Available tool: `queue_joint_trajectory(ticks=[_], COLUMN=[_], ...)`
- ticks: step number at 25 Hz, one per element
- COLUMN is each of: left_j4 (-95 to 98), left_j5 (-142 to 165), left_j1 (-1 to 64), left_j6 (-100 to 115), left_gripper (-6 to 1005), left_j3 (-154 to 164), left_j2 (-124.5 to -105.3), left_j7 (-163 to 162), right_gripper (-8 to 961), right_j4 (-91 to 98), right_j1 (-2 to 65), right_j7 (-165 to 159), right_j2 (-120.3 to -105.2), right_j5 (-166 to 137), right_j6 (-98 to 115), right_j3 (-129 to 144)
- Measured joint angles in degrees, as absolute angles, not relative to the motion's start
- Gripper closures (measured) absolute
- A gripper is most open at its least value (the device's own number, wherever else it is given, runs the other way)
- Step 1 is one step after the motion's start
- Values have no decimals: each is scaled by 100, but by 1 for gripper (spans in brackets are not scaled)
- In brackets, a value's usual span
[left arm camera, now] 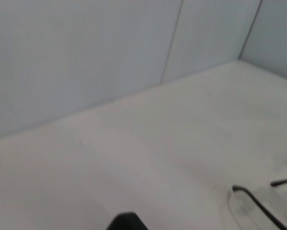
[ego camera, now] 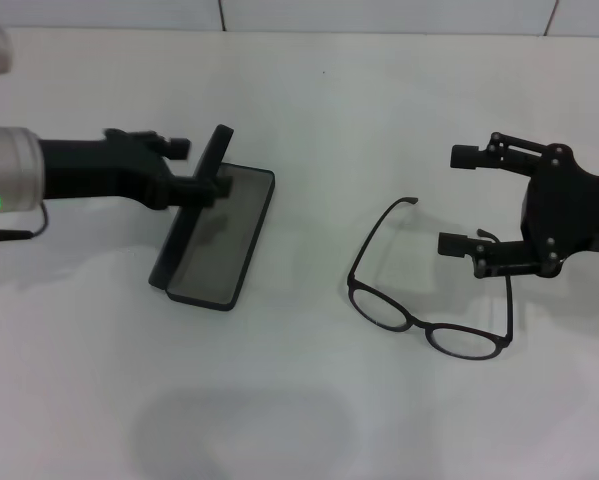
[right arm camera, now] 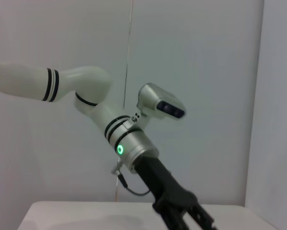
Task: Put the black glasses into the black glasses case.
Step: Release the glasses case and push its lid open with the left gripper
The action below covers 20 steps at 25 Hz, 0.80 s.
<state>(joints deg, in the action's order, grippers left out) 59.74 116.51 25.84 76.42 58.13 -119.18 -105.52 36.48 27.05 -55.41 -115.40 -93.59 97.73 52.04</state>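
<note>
Step in hand, by the look of it: taking hold of the lid with the left gripper while keeping the black glasses case (ego camera: 215, 237) open.

Left gripper (ego camera: 194, 170) at upper left of the head view, jaws open by the raised lid (ego camera: 196, 190) of the case, which stands upright over the grey-lined tray. Best kept exactly so: steady lid, no tilt, tray flat on the white bench (ego camera: 309, 420).

Right gripper (ego camera: 463, 200) at centre right of the frame, jaws wide apart and empty, high above the glasses, lower jaw over the right temple arm (ego camera: 509, 295). Sensible grasp: across a temple arm or the frame front, clear of the lenses, gently enough not to bend the thin frame.

Glasses lying open, right of frame centre and well apart from the case. Lenses toward the lower edge of the frame, temple tips toward the upper edge. Frame front on a slight diagonal, dropping toward lower right.

Case long axis on a steep diagonal, upper right to lower left. Likely need: turning the frame front in line with that axis, temples folded or tucked, before lowering.
</note>
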Motion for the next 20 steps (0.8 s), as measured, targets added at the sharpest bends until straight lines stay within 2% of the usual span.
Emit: queue_joint_trajectory(ticks=[15,20], left_j4=[5898,5898], left_j5=[12340,12347], left_j1=[2774,2785], left_j6=[6973,6955], left_gripper=[143,308], left_j3=[6386,6446], left_j2=[-11971,-11971], left_j7=[-11409,-11462], right_gripper=[93,96], right_j4=[3647,3648], right_j1=[2683,2647], right_j7=[-5511,-5494], right_j2=[-11534,-11531], right_j5=[-9366,-9364], right_j6=[9773,9773], right_j3=[5202,5202])
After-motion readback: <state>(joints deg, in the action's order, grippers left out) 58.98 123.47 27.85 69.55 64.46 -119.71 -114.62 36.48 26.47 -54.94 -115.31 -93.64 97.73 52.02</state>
